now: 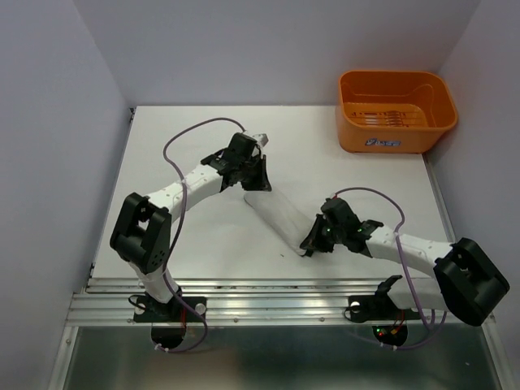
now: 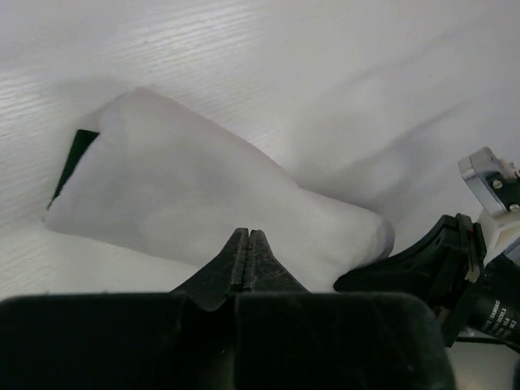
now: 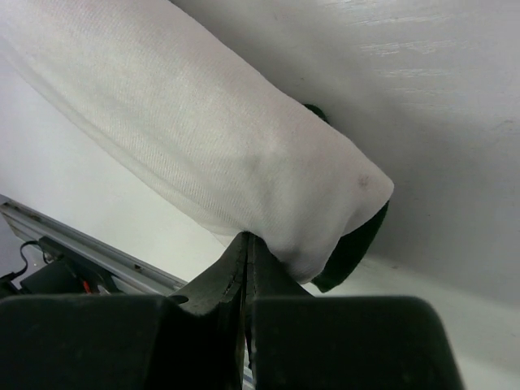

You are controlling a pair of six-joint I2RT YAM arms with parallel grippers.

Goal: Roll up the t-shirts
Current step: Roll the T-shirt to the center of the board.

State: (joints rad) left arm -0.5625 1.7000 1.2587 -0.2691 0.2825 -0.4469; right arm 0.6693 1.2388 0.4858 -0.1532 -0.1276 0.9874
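Rolled white t-shirt [image 1: 280, 215] lying diagonally mid-counter [image 1: 162, 146], dark green showing at ends. At far end left claw [image 1: 260, 184] clenching shut, at near end right claw [image 1: 309, 245] clenching shut. Right tips touching roll, cloth pinch unclear.

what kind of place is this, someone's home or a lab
Most likely a robotics lab test cell, not a home: a left arm and right arm bolted to a metal rail, a white table boxed in by plain walls, with a t-shirt and orange basket as props.
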